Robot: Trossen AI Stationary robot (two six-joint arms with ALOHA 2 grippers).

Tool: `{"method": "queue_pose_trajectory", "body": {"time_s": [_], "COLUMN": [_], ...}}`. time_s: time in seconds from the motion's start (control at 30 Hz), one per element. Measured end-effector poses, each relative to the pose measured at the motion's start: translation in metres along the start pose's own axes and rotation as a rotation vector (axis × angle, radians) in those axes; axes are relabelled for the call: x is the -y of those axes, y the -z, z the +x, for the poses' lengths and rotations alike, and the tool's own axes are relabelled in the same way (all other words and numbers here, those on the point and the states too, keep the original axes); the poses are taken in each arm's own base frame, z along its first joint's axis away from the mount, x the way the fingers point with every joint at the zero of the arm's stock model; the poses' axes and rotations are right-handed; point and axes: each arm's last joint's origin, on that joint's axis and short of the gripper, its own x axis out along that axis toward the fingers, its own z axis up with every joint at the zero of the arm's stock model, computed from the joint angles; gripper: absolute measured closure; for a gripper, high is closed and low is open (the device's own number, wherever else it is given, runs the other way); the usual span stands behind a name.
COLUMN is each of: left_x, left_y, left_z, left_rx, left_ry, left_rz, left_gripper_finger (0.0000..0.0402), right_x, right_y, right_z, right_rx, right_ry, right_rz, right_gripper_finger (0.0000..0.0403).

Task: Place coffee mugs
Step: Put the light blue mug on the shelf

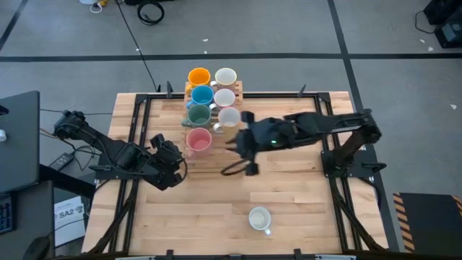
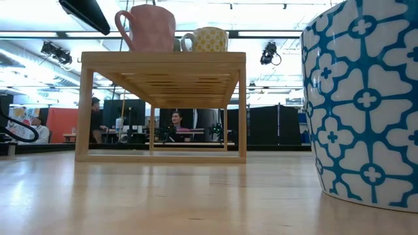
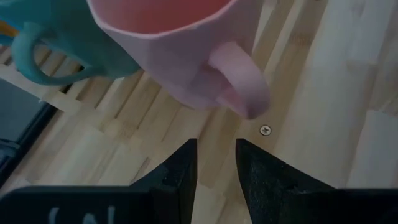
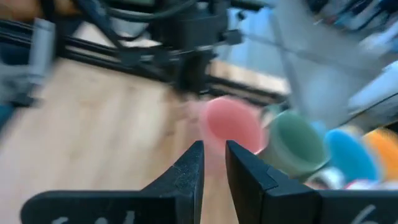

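A wooden rack (image 2: 163, 65) at the table's far side carries two rows of coffee mugs: orange (image 1: 198, 76), blue (image 1: 202, 94), dark green (image 1: 198, 114) and pink (image 1: 198, 139) on the left, three with white insides (image 1: 224, 97) on the right. They stand on its top. My left gripper (image 3: 215, 163) hovers just left of the pink mug (image 3: 180, 50), facing its handle (image 3: 239, 87), narrowly open and holding nothing. My right gripper (image 4: 213, 163) hangs right of the pink mug (image 4: 230, 124), fingers slightly apart and bare. A blue-and-white patterned mug (image 1: 259, 218) stands on the table near the front edge.
The black frame rails (image 1: 137, 123) run along the table's left and right sides. Bare wood (image 1: 216, 195) lies between the rack and the patterned mug (image 2: 366, 98). People sit at desks in the room beyond the table.
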Motion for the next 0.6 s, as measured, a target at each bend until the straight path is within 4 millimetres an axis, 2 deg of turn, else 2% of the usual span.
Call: {"method": "queue_pose_trajectory", "body": {"time_s": [0.13,0.27,0.43,0.6], "left_x": [0.0,0.0,0.0,0.0], "left_y": [0.0,0.0,0.0,0.0], "left_z": [0.0,0.0,0.0,0.0], "left_rx": [-0.007,-0.007,-0.007,-0.007], "left_ry": [0.007,0.007,0.007,0.007], "left_rz": [0.0,0.0,0.0,0.001], "left_gripper_finger": [0.0285,0.0285,0.0285,0.0285], "right_x": [-0.008,-0.018,-0.033,-0.05], "right_y": [0.003,0.007,0.007,0.008], "right_z": [-0.032,-0.052,-0.058,-0.048], "right_rx": [-0.039,-0.091,-0.118,-0.156], "right_ry": [-0.143,-0.284,-0.375,-0.43], "right_rz": [0.156,0.288,0.291,0.264], "right_gripper_finger": [0.033,0.033,0.0315,0.0274]}}
